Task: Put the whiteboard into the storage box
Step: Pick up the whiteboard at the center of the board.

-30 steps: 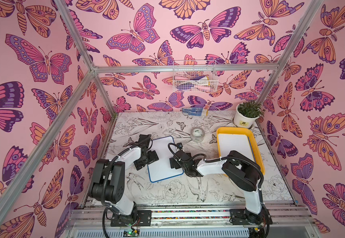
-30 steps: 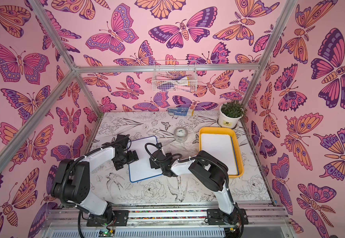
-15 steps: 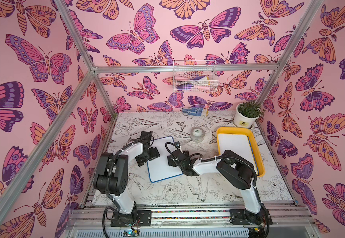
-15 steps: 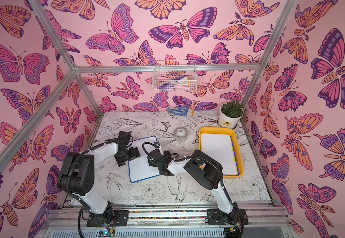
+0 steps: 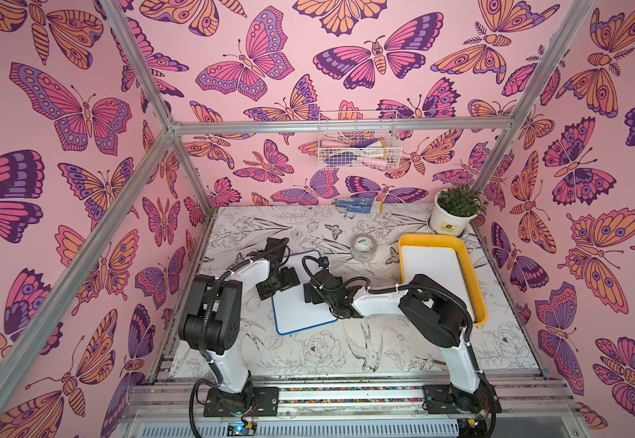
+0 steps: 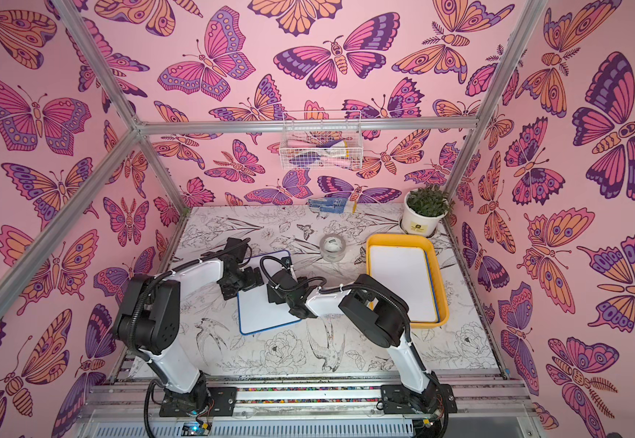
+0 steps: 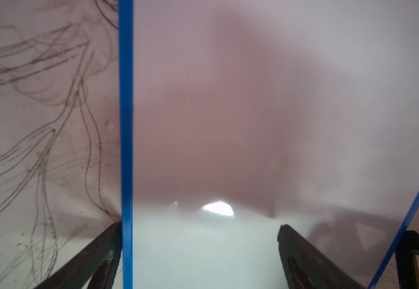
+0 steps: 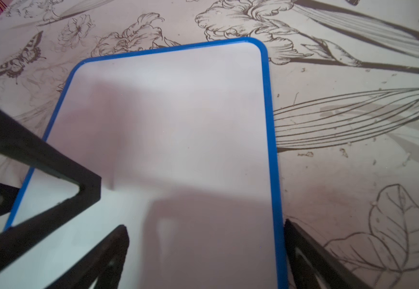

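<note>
Left gripper (image 7: 201, 227) and right gripper (image 8: 204, 225) both gaping, holding nothing. Blue-framed whiteboard's (image 5: 301, 307) opposite edges sit between their jaws, presumably lined up for pinching.

My left arm (image 5: 247, 271) and right arm (image 5: 376, 301) are white shells between bulky black joint housings, bolted to black base plates (image 5: 266, 402) low in the frame. Ribbed black cables (image 5: 304, 265) run along them; my fingers (image 8: 88, 185) are matte black open triangles.

Two whiteboards (image 5: 297, 311) (image 5: 431, 277), one yellow tray (image 5: 429, 239), one roll of clear tape (image 5: 363, 246). One potted plant (image 5: 454, 212), one wire basket (image 5: 357, 140), one small blue thing (image 5: 355, 204) too blurred to name. Two robot arms (image 5: 213, 303) (image 5: 433, 314).
</note>
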